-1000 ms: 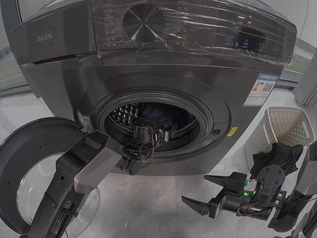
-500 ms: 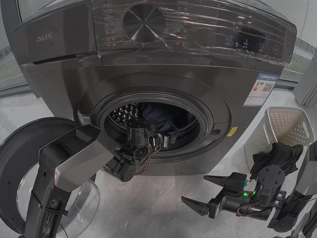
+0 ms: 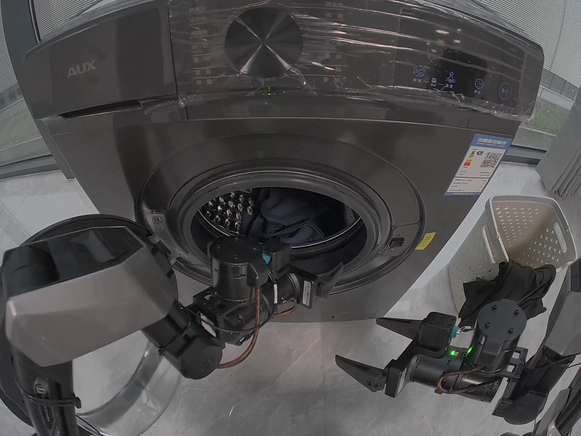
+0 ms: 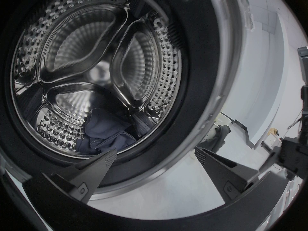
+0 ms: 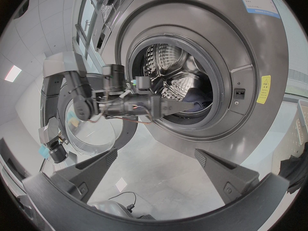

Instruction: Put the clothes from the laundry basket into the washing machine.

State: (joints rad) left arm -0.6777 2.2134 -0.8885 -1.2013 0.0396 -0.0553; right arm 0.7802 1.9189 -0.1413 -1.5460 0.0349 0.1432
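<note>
In the washing machine drum [image 3: 230, 208] lie blue clothes [image 3: 284, 216]. The left gripper [image 4: 155, 150] hangs wide open at the door ring [image 3: 393, 213]'s lower edge. The right gripper [image 3: 359, 341], also spread, hovers over the floor beside the laundry basket [image 3: 526, 225], a black garment [image 3: 511, 286] draped on its rim.

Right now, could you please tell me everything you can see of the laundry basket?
The laundry basket is white and looks like plastic. Its walls are perforated with rows of small holes, and there is a slot handle near the rim. It stands on the grey floor, close beside the washing machine on the robot's right, with its opening tipped toward the head camera. A black garment hangs out over its near rim. Whether the basket touches the machine cannot be told.
</note>
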